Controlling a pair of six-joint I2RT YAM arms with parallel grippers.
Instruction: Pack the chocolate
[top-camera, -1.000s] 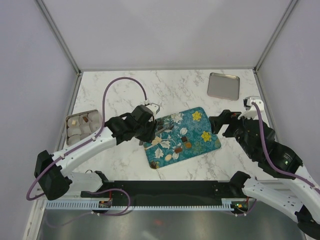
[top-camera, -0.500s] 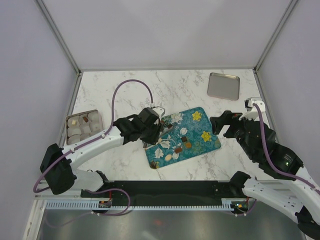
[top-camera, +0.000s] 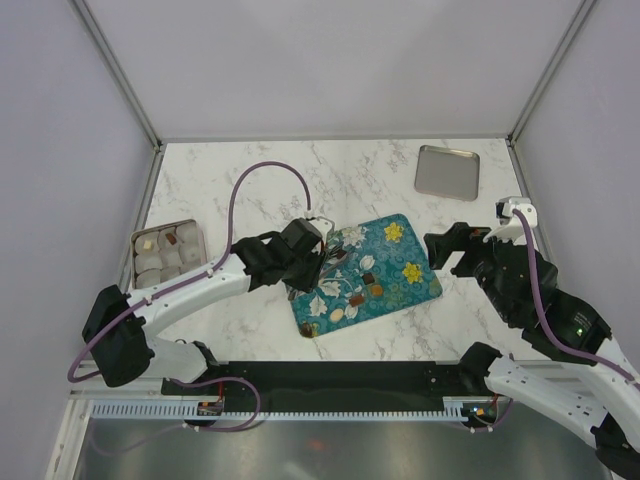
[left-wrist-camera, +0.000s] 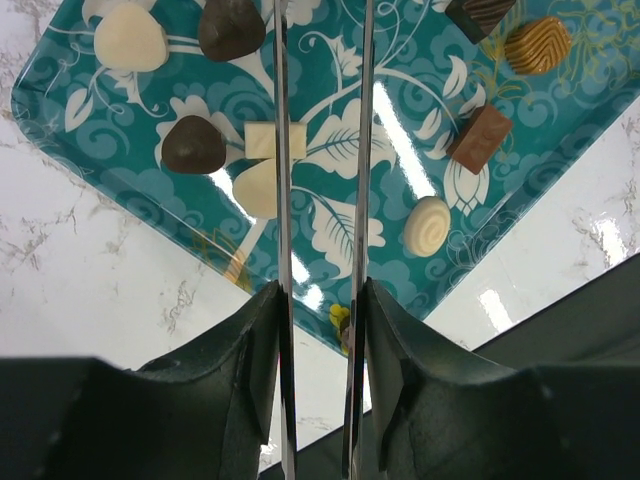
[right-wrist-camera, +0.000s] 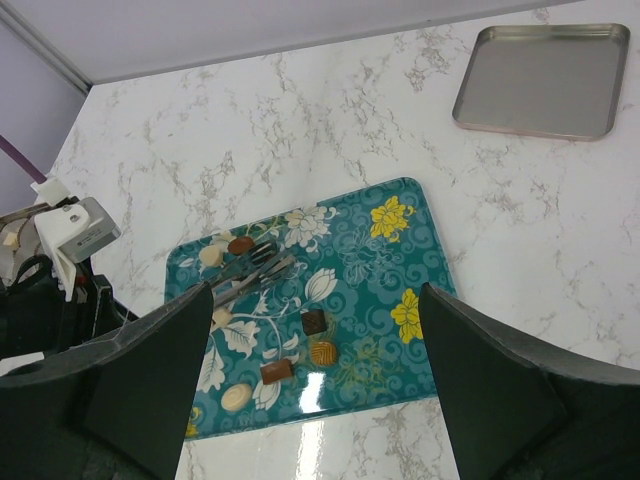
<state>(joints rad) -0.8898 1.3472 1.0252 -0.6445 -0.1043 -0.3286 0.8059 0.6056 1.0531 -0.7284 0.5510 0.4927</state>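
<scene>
Loose chocolate (left-wrist-camera: 193, 145) (dark, caramel, white) on teal tray (left-wrist-camera: 420, 110)

Chocolate (right-wrist-camera: 322, 352) on teal tray (right-wrist-camera: 352, 262)

Left arm (top-camera: 180, 293) and right arm (top-camera: 545, 385): white link shells, black joint housings. Left gripper (left-wrist-camera: 320, 330) and right gripper (right-wrist-camera: 315, 300) — matte black, wedge-shaped fingers. A purple cable (top-camera: 268, 166) runs along each arm.

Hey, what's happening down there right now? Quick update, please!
Left gripper shut on metal tongs, over teal tray. Right gripper open, empty, beside tray. Chocolates loose on tray. Nothing blocking.
</scene>
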